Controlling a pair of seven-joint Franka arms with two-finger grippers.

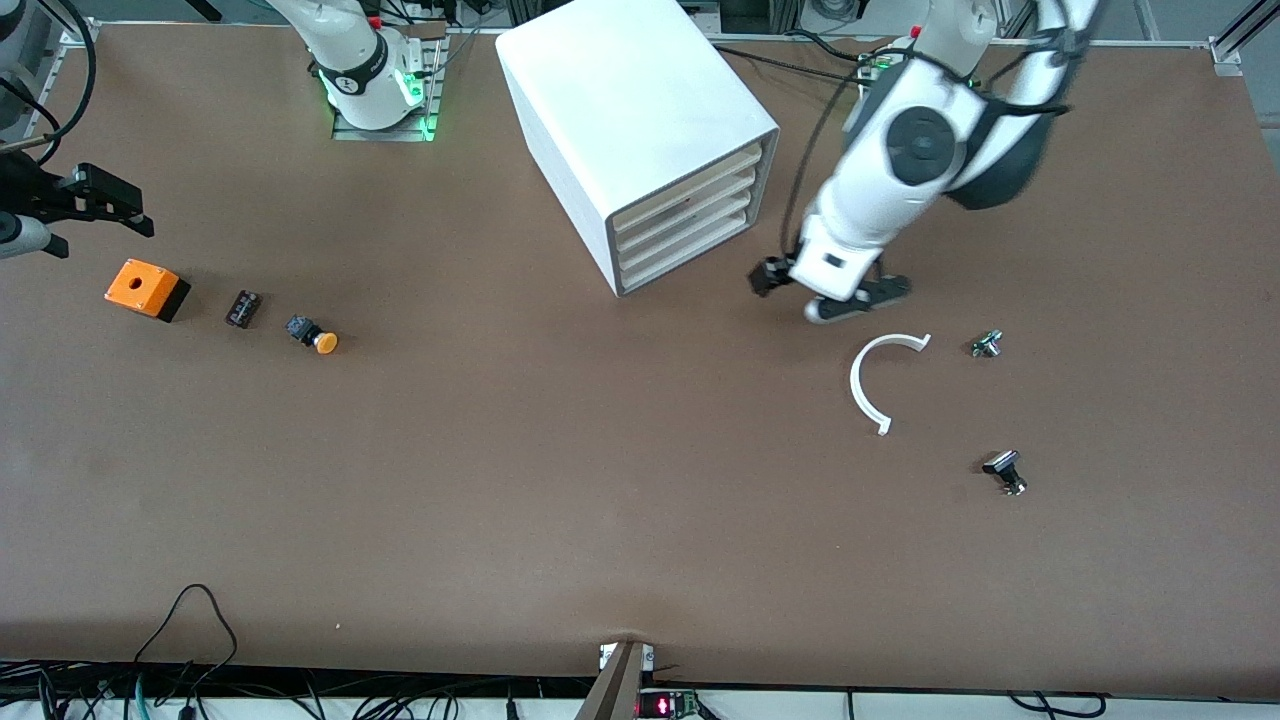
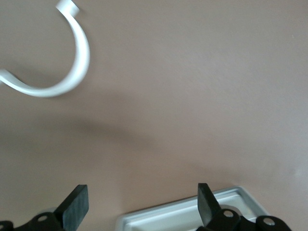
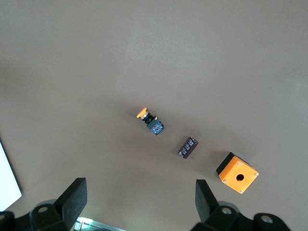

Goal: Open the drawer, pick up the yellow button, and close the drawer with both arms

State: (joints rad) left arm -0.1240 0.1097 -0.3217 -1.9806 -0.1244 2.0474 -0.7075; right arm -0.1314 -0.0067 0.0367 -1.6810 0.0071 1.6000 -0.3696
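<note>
1. We count two arms, each with one black two-finger gripper; one white cabinet (image 1: 640,130) with four stacked drawers; one button (image 1: 313,335); one orange box (image 1: 146,289); one black block (image 1: 243,309); one white arc (image 1: 880,380); and two small metal parts (image 1: 987,345) (image 1: 1006,472).
2. The top drawer (image 1: 690,185) is pushed in, flush with the three below it, its front a pale beige strip in a smooth white shell.
3. The button lies on its side on the brown table (image 1: 600,500), out of the cabinet, toward the right arm's end; it has a round orange cap and a dark body. The block lies beside it, and the box, square with a round hole in its top, beside that.
4. The left gripper (image 1: 830,290) hangs high just in front of the drawers, jaws spread wide with nothing between them; its wrist view shows a white rim of the cabinet (image 2: 192,214) between the fingers (image 2: 74,207) and the arc near by.
5. The right gripper (image 1: 95,200) waits over the table's edge at its own end, above the box, jaws spread and bare.
6. The arc is a thin, open plastic half-ring, lying flat nearer the camera than the left gripper; the metal parts lie beside it.
</note>
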